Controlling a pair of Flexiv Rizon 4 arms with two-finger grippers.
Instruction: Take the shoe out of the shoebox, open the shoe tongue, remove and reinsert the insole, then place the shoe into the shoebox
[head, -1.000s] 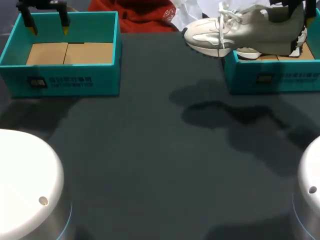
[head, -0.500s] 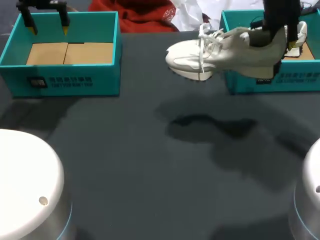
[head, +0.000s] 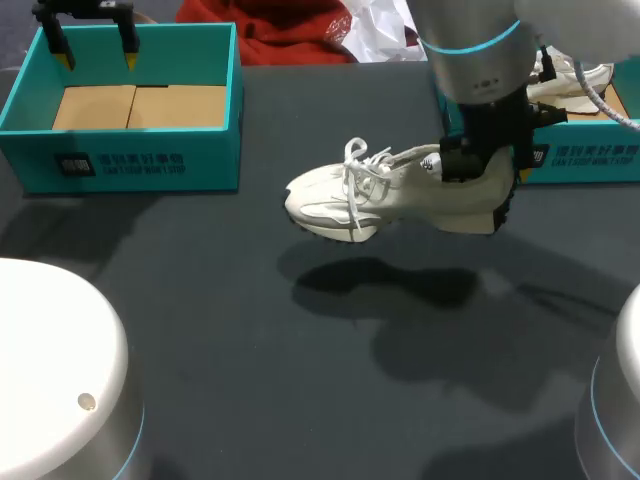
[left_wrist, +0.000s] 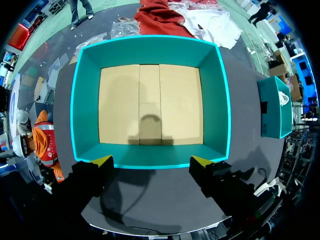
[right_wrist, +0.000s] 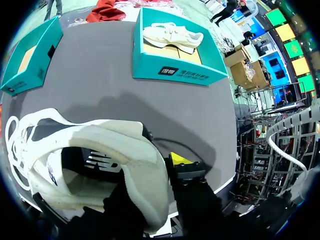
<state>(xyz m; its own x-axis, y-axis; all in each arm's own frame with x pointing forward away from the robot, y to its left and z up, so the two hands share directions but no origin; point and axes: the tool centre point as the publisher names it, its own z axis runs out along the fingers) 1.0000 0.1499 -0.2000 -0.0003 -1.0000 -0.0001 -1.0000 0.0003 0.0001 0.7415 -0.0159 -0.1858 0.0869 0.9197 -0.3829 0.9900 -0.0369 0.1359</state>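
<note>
Shoe (head: 390, 195) moved out of box (head: 590, 155) to over table centre; right gripper (head: 478, 170) clamped on heel, left gripper (left_wrist: 152, 162) apart. Set-down next.

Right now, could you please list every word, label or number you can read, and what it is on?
Front wall of left shoebox: dark print, too blurred to read.
Front wall of right shoebox: label print, too small to read.
Side of white sneaker: small dark mark, unreadable.

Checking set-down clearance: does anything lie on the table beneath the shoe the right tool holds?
Nothing visible does. Under the shoe in the right tool the table shows only shadow; the empty shoebox and the second shoebox stand aside.
</note>
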